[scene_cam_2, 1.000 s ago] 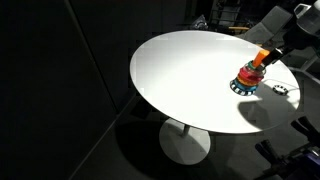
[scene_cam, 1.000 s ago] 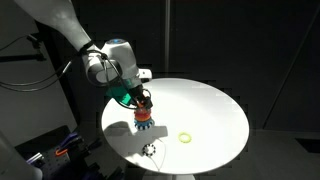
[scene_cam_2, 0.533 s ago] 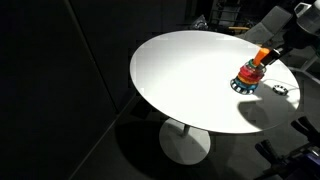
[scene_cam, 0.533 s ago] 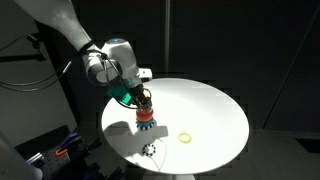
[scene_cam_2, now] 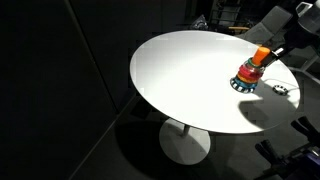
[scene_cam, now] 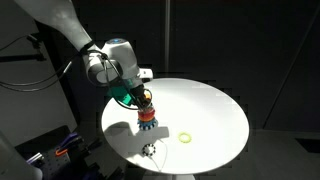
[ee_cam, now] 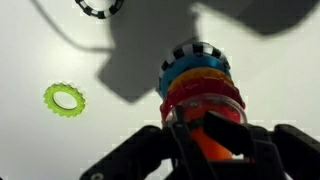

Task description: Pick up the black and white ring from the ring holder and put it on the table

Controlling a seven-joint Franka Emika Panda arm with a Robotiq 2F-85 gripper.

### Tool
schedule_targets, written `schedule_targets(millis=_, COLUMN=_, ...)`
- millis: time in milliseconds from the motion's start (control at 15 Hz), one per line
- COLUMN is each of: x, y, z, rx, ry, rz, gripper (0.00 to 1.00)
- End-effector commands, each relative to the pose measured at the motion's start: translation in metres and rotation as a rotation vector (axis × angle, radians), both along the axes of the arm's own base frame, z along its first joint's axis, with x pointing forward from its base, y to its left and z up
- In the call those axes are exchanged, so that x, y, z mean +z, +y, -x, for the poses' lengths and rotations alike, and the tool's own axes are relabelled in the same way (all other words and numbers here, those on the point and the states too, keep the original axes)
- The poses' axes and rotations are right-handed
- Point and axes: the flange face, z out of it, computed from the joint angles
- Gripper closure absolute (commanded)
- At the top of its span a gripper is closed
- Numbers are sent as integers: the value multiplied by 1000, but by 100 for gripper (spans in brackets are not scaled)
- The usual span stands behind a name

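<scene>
Hand (scene_cam: 144, 102) closing; ring (ee_cam: 195, 50) flat, lowest.

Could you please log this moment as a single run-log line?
gripper: over ring holder, jaws beside orange peg, closing | black and white ring: lowest on holder | yellow-green ring: on table

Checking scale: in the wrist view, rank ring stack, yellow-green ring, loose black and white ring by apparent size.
1. ring stack (nearest camera).
2-3. loose black and white ring, yellow-green ring: alike; the first is cropped.
</scene>
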Motion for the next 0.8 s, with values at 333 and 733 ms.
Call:
schedule_targets(millis=333, x=3, y=-9, z=0, rx=-31, ry=-17, rz=3, gripper=98)
schedule_targets(millis=733, x=10, y=-7, z=3, rx=-29, ry=-23, rz=-3, gripper=90)
